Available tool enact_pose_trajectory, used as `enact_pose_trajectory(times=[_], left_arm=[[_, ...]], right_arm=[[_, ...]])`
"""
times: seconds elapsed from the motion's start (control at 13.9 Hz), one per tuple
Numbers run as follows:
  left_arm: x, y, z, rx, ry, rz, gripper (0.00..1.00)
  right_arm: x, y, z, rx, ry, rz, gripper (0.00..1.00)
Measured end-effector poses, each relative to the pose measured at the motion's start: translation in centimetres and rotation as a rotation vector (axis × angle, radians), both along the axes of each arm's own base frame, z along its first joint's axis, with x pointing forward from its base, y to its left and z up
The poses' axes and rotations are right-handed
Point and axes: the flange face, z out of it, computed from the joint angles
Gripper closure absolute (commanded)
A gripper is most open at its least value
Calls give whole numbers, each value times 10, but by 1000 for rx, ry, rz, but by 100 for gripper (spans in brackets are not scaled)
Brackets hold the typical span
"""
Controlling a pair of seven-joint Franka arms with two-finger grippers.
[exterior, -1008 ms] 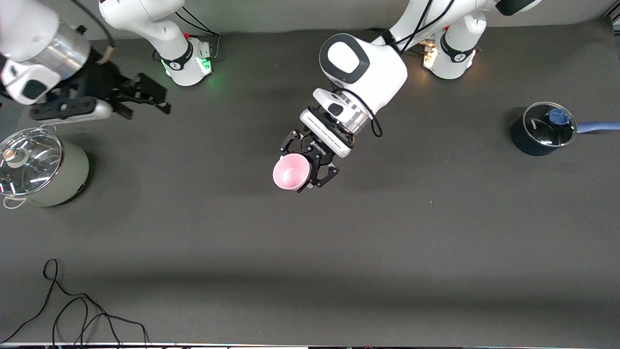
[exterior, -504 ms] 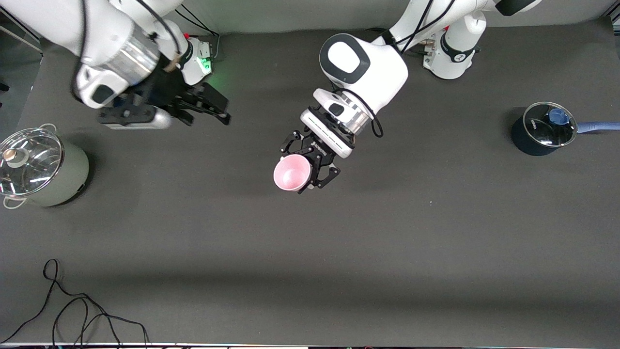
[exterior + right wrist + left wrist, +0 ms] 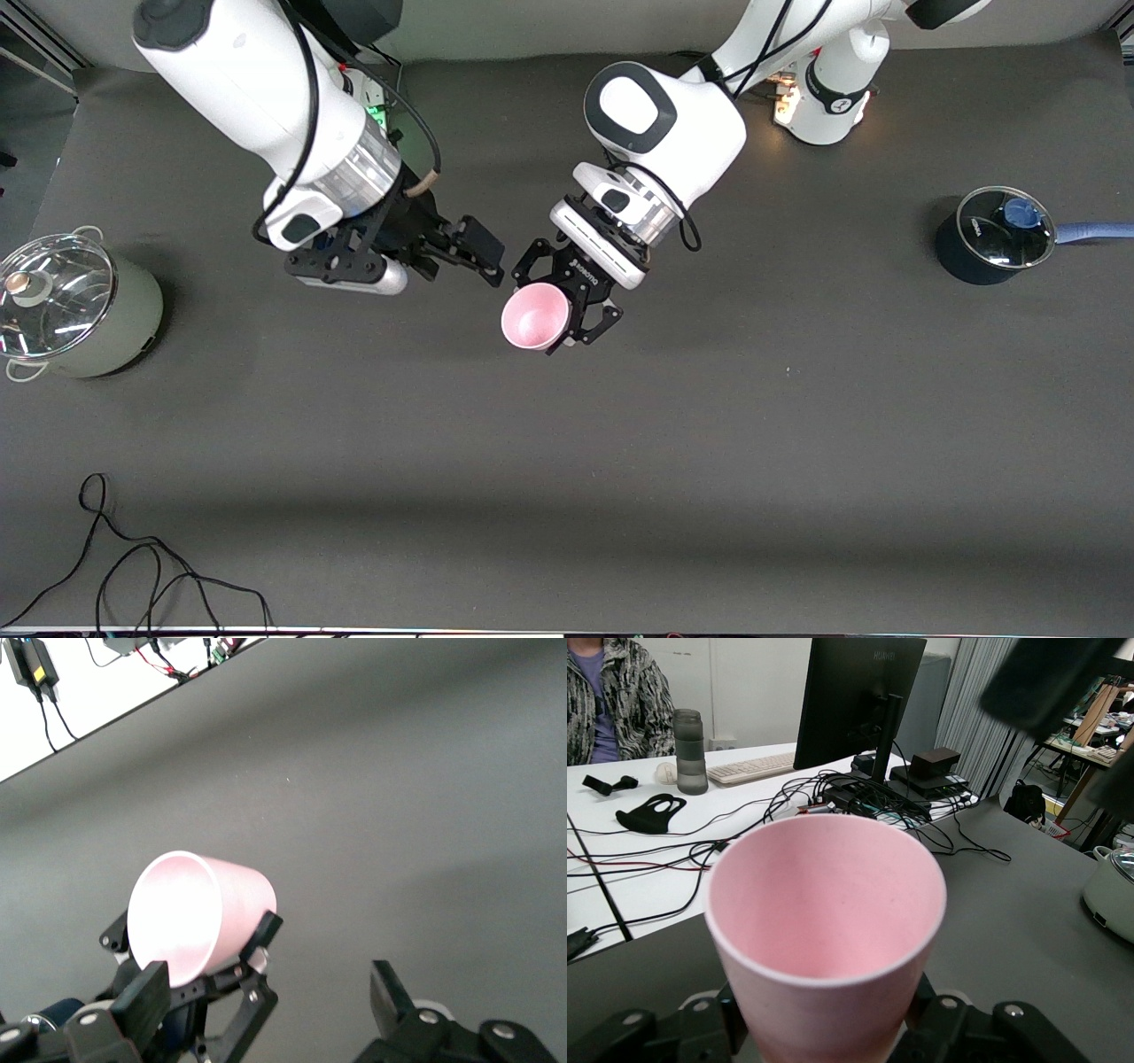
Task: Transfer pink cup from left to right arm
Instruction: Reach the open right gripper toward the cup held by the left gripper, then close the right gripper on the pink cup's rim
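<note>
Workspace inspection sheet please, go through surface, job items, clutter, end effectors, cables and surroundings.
Surface: dark grey table, no spills seen.
Job's things: pink cup, held in the air over the table's middle, tilted, empty inside.
Clutter: pale green pot with glass lid at the right arm's end; dark saucepan with blue handle at the left arm's end.
End effectors: left end effector shut on the pink cup; right end effector open, in the air beside the cup, not touching it.
Cables: loose black cable on the table edge nearest the front camera.
Surroundings: left wrist view shows a desk with monitor and a seated person.
</note>
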Motion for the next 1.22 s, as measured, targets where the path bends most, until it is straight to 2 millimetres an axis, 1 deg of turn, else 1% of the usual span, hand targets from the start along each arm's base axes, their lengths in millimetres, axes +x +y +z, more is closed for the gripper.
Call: enact_pose_trajectory(times=[0.22,0.5,0.86,1.01,1.15,1.22], left_arm=[[0,0,0,1,0,2,86],[0,0,0,3,-1,7,86],[0,1,0,0,2,12,86],[0,1,0,0,3,13,86],[0,1,0,0,3,13,86],[-1,1,-1,1,5,12,86]], right_arm=[[9,12,-12,-13,-21,52,0],[21,24,-35,-49,-43,166,0],[25,29,-49,-84,-53,219,0],[25,35,-61,-103,-44,229,1],[27,38,-74,-115,-30,233,5],[29,39,-78,-117,-28,233,11]])
